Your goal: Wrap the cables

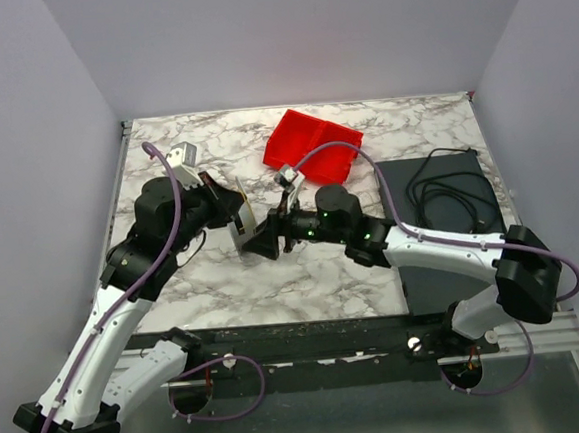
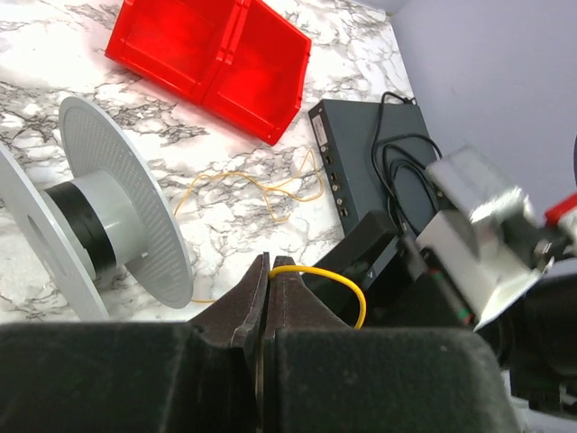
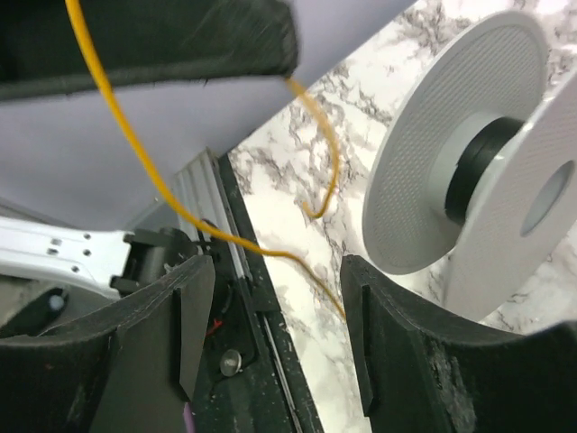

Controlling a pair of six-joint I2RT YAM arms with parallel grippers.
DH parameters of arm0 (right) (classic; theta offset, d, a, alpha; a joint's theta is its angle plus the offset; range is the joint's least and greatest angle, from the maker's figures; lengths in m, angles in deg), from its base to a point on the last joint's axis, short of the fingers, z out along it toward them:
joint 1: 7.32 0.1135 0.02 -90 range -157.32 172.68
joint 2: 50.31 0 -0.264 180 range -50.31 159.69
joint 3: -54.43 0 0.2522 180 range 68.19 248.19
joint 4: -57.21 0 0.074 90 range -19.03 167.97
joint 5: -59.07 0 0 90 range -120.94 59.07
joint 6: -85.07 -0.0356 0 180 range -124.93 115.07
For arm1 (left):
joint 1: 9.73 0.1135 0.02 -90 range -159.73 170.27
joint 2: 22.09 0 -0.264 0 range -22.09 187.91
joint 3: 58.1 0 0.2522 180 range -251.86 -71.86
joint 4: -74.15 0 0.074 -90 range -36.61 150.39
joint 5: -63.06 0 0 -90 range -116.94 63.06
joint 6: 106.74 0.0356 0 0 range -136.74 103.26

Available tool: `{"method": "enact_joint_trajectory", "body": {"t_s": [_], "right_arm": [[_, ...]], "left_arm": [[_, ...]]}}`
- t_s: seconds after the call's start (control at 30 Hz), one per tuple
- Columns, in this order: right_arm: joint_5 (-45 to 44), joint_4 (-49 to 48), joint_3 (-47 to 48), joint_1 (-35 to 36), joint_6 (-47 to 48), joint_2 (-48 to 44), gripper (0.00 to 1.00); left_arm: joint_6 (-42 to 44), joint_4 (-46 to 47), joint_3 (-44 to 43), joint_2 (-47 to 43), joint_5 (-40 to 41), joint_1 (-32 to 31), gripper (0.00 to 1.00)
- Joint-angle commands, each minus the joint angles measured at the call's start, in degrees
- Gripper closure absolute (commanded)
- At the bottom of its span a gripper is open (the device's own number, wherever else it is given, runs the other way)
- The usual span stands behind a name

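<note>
A thin yellow cable [image 2: 317, 271] sticks out from the tips of my left gripper [image 2: 270, 271], which is shut on it, and curves down to the right. More of this cable [image 2: 257, 185] lies in loose loops on the marble. A white spool [image 2: 122, 216] with a black core stands on its rim left of the jaws. In the right wrist view the cable [image 3: 135, 153] hangs slack from the left gripper above and crosses the gap of my right gripper [image 3: 275, 316], which is open and grips nothing. The spool [image 3: 460, 162] stands to its right. From above, both grippers [image 1: 235, 221] [image 1: 266, 240] meet mid-table.
A red two-compartment bin [image 1: 312, 144] sits at the back of the marble table [image 1: 304, 275]. A flat black box [image 1: 443, 255] with a thicker black cord [image 1: 448, 189] coiled on it lies at the right. The table's metal rail [image 3: 203, 194] runs along the front edge.
</note>
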Motion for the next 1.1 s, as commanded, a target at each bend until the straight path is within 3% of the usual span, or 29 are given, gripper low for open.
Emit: {"method": "enact_joint_trajectory", "body": {"t_s": [0.0,0.13,0.17,0.37,0.5,0.63,1.07], "right_arm": [[-9.24,2.82,0.85,3.85,6.59,3.04,0.35],[-13.73,2.03,-0.83,4.36,6.47,3.21,0.40],[-14.71,2.03,-1.13,4.37,6.33,3.13,0.45],[-25.61,6.24,-0.49,4.38,5.48,1.87,0.99],[-38.59,16.71,3.82,4.32,7.37,2.62,0.99],[-44.98,21.90,7.96,4.29,10.13,4.51,1.00],[-45.81,23.57,16.05,4.31,13.79,10.41,0.99]], "left_arm": [[-0.39,-0.87,-0.86,0.18,1.69,-0.21,1.00],[-0.30,-1.28,-0.79,0.00,1.86,-0.21,1.00],[-0.30,-1.31,-0.57,-0.08,1.89,-0.21,1.00],[0.08,-1.16,1.19,-0.48,2.50,-0.18,1.00],[1.21,-1.49,4.07,-1.04,2.68,-0.21,1.00],[1.04,1.65,9.09,-1.13,0.61,-0.29,1.00],[-1.39,4.58,14.06,-0.39,2.66,-0.77,1.00]]}}
